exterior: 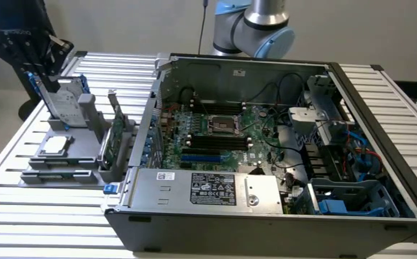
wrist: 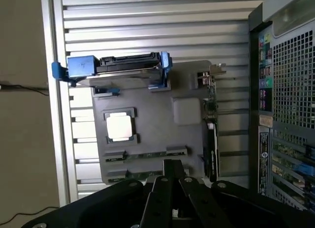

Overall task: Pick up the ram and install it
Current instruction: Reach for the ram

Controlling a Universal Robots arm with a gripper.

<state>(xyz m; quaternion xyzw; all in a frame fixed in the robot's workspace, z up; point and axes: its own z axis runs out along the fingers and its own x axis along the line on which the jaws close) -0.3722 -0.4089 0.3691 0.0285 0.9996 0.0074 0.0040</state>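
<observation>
The ram [wrist: 146, 153] sits edge-up in a narrow slot of the gray holder [wrist: 187, 112], on the far side of the holder's processor chip [wrist: 119, 126] from the hard drive [wrist: 129, 65]. A second green strip [wrist: 135, 175] lies in the parallel slot just beside it, nearer the holder's edge. In the wrist view, looking straight down, the gripper [wrist: 171, 164] has its black fingers pressed together with nothing between them, their tips over the holder's ram end and apart from the stick. That view also shows the expansion card [wrist: 211, 110] edge-on along the holder's side nearest the computer case [wrist: 290, 90]. The exterior view shows the heights instead. The gripper [exterior: 41, 73] hangs beside the upper end of the upright hard drive [exterior: 61, 105] with its blue rails. It is well above the holder [exterior: 79, 141], whose processor chip [exterior: 55, 144] lies flat and whose expansion card [exterior: 113, 137] stands tall. Beyond the holder the computer case [exterior: 266, 216] lies open on the slatted tabletop [exterior: 42, 216]. Inside it are the motherboard [exterior: 219, 135] and its dark memory slots [exterior: 219, 143]. The arm [exterior: 255, 24] rises behind the case.
</observation>
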